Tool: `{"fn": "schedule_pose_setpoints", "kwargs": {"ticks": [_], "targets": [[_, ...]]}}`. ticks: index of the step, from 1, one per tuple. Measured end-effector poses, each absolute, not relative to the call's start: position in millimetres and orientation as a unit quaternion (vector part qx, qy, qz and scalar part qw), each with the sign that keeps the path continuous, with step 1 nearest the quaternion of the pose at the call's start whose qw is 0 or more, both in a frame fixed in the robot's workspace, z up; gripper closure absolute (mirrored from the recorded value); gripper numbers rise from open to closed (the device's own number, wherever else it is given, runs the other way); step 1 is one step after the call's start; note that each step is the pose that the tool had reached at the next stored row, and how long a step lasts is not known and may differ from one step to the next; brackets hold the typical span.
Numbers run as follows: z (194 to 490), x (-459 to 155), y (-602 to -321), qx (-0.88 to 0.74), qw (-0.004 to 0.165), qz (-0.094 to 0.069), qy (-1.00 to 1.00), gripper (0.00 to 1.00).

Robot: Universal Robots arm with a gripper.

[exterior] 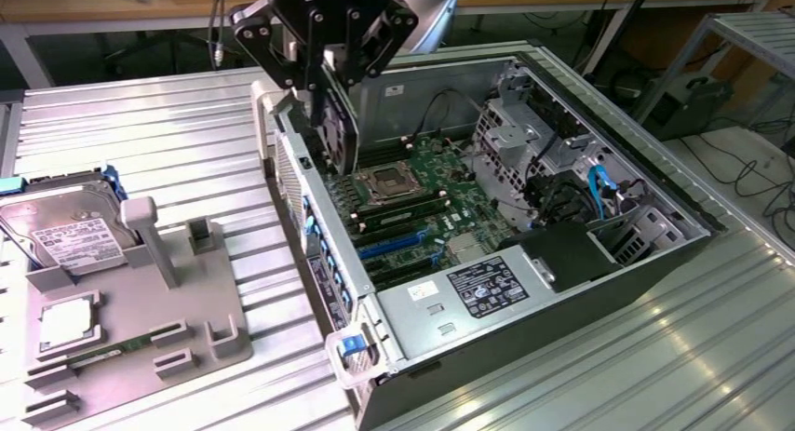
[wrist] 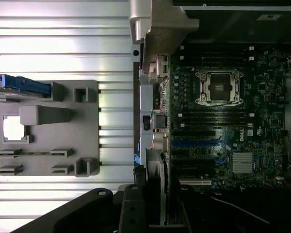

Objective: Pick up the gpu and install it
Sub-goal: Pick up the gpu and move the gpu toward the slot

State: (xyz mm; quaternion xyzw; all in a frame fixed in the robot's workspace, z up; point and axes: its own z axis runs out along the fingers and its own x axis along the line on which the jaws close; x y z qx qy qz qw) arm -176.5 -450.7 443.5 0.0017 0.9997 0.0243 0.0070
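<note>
While the hard drive (exterior: 74,235) is lying on the grey tray (exterior: 222,356) beside the computer case (exterior: 546,356), the tool (exterior: 330,77) is clamping the gpu (exterior: 338,133) upright, jaws narrowly parted around it, above the case's motherboard (exterior: 423,208); picking is done, seating is remaining.

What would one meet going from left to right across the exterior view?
Silver hard drive with white label → upright grey plastic post → thin dark rectangular gpu card → square silver processor socket → blue flat cables.
</note>
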Motion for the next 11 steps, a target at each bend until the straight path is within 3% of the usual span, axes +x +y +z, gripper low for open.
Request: {"fn": "schedule_pose_setpoints", "kwargs": {"ticks": [11], "targets": [[443, -165, -451, 0.002, 0.007, 0.024, 1.000, 0.72]]}}
